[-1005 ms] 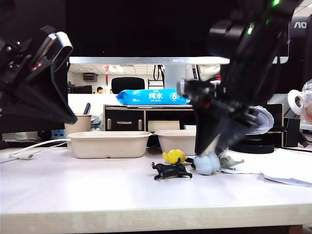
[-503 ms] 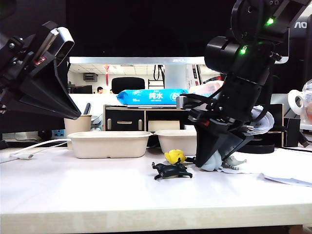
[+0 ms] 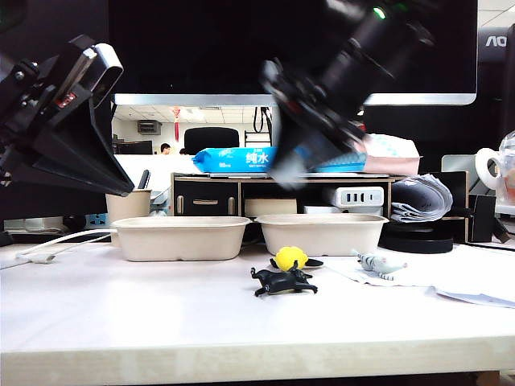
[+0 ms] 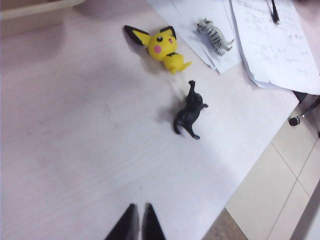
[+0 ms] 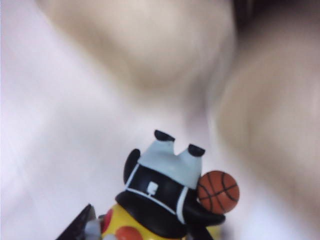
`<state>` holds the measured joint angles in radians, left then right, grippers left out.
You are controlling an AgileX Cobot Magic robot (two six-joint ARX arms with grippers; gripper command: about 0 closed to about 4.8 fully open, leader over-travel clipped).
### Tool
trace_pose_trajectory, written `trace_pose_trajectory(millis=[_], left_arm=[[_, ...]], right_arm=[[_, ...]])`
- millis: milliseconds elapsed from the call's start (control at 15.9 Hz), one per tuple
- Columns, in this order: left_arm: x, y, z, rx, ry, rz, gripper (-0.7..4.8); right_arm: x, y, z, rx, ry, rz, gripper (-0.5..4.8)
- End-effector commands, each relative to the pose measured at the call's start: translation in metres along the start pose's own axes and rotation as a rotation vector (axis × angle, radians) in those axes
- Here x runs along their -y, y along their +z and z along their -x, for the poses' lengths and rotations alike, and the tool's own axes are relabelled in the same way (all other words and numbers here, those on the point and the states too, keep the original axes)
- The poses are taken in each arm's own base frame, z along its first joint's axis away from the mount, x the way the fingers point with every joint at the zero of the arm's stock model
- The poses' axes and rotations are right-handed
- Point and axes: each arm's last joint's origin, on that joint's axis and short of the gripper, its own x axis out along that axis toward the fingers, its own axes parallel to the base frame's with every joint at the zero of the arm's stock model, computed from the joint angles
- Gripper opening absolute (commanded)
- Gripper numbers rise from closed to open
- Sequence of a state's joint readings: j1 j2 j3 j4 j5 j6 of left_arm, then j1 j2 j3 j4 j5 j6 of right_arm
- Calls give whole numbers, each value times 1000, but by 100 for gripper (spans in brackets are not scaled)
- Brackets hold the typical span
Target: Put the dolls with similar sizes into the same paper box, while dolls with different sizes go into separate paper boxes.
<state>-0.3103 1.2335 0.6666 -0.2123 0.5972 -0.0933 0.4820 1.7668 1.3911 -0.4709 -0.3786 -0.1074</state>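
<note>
My right gripper point(image 5: 145, 227) is shut on the larger pale-blue doll point(image 5: 165, 185), which has a black and yellow body and a small basketball. In the exterior view the right gripper point(image 3: 288, 165) is a blur high above the right paper box point(image 3: 322, 233); the doll cannot be made out there. The left paper box point(image 3: 181, 238) stands beside it. On the table in front lie the yellow doll point(image 3: 290, 258) point(image 4: 162, 46), the black animal doll point(image 3: 283, 281) point(image 4: 190, 112) and the striped doll point(image 3: 376, 264) point(image 4: 215, 36). My left gripper point(image 4: 138, 220) is shut and empty, held high at the left point(image 3: 113, 181).
A beige pen cup point(image 3: 129, 205) stands behind the left box. Loose papers point(image 3: 475, 281) point(image 4: 270, 45) lie at the right, under the striped doll. A white cable point(image 3: 48, 245) lies at the far left. A blue wipes pack point(image 3: 233, 159) sits on the shelf behind. The table's front edge point(image 4: 250, 170) is near the black animal.
The right gripper closed on the pale-blue doll on the table, then lifted it up and to the left, above the right box. The left arm has stayed put.
</note>
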Motion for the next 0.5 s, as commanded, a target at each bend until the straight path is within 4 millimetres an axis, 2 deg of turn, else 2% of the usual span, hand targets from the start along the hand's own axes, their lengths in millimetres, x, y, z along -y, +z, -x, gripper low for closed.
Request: trace_pose_trajectory(millis=[63, 126, 188, 251, 314, 377, 503], left_arm=[[2, 6, 1, 43, -3, -38, 30], [2, 8, 1, 55, -4, -47, 30], [2, 9, 1, 67, -5, -55, 30], [2, 9, 1, 74, -5, -59, 30], [2, 11, 1, 84, -4, -66, 30], [2, 12, 1, 97, 12, -73, 30], [-1, 20, -4, 161, 29, -103, 30]], right_arm=[[-14, 35, -34, 84, 87, 52, 38], [-20, 49, -57, 70, 102, 71, 101], [-21, 59, -73, 74, 112, 83, 231], [-22, 64, -78, 72, 112, 85, 283], [-22, 69, -80, 57, 88, 82, 312], [-22, 71, -77, 31, 58, 73, 312], [-17, 74, -54, -56, -5, 45, 312]])
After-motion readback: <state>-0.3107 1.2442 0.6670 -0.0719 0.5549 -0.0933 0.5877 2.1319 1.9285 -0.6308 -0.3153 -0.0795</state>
